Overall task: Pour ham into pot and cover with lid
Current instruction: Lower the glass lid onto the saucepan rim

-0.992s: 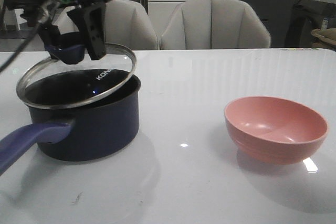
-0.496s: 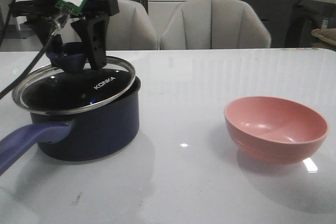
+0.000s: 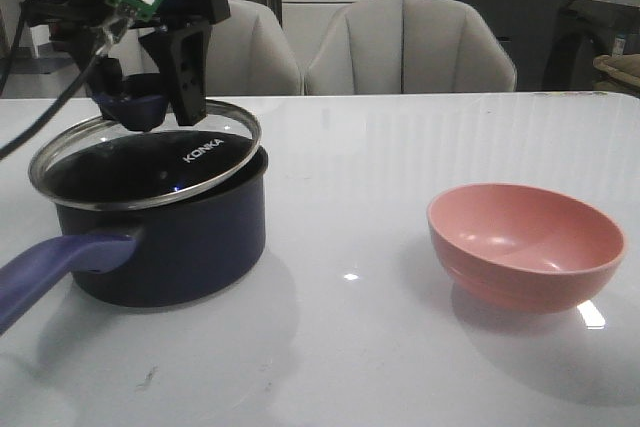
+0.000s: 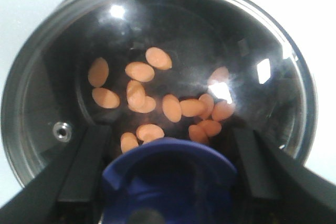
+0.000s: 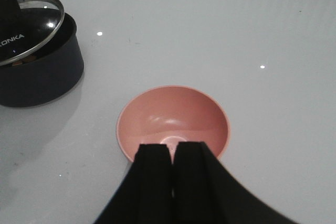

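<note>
- While the left gripper (image 3: 150, 97) clamps its knob, the lid (image 3: 145, 154) sits tilted on the pot (image 3: 160, 237), right edge raised.
- Ham (image 4: 157, 103) shows through glass; handle cropped.
- Right gripper (image 5: 173, 169), closed, above the bowl (image 5: 173, 121).

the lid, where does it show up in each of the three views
Front view: the lid sits tilted over the pot at far left, its knob held in the left gripper.
Left wrist view: it fills the frame, ham visible through the glass.
Right wrist view: upper left corner.
Shared landmark: its metal rim.
</note>
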Controlling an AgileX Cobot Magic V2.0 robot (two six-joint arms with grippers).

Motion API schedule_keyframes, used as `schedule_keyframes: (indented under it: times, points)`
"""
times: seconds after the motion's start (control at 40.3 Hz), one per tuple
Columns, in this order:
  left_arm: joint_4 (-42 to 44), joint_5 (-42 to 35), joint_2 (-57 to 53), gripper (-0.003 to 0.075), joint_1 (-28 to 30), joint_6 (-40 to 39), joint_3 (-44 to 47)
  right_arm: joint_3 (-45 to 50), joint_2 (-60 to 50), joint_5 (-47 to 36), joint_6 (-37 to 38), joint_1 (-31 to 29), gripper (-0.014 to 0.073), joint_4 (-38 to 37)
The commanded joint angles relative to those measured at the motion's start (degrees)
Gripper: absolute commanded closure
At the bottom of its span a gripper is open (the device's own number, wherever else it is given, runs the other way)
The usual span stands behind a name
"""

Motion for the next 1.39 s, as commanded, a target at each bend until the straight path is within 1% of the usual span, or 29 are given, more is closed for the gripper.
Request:
schedule_keyframes:
  times: [0.0, 0.694, 0.769, 0.818, 0.893, 0.992, 1.066, 1.364]
  points:
    - [-0.9, 1.7, -3.2, 0.0510, 0.4, -0.7, -3.9, -1.6, 0.2, -4.4, -0.4, 0.1, 0.0445, 0.4]
    - [-1.6, 1.7, -0.7, 0.0507, 1.3, -0.7, -4.1, -1.6, 0.2, -4.4, -0.4, 0.1, 0.0445, 0.4]
    - [-1.6, 1.7, -0.7, 0.0472, 1.3, -0.7, -4.1, -1.6, 0.2, -4.4, -0.4, 0.1, 0.0445, 0.4]
    - [-1.6, 1.7, -0.7, 0.0424, 1.3, -0.7, -4.1, -1.6, 0.2, -4.4, -0.4, 0.1, 0.0445, 0.4]
    - [-1.6, 1.7, -0.7, 0.0330, 1.3, -0.7, -4.1, -1.6, 0.2, -4.4, -0.4, 0.1, 0.0445, 0.4]
    - [-1.6, 1.7, -0.7, 0.0243, 1.3, -0.7, -4.1, -1.6, 0.2, -4.4, -0.4, 0.1, 0.0445, 0.4]
    - [-1.6, 1.7, -0.7, 0.0223, 1.3, -0.7, -4.1, -1.6, 0.2, -4.4, -0.4, 0.1, 0.0445, 0.4]
    - [-2.6, 1.7, -0.7, 0.0223, 1.3, -0.7, -4.1, -1.6, 0.2, -4.4, -0.4, 0.1, 0.0445, 0.4]
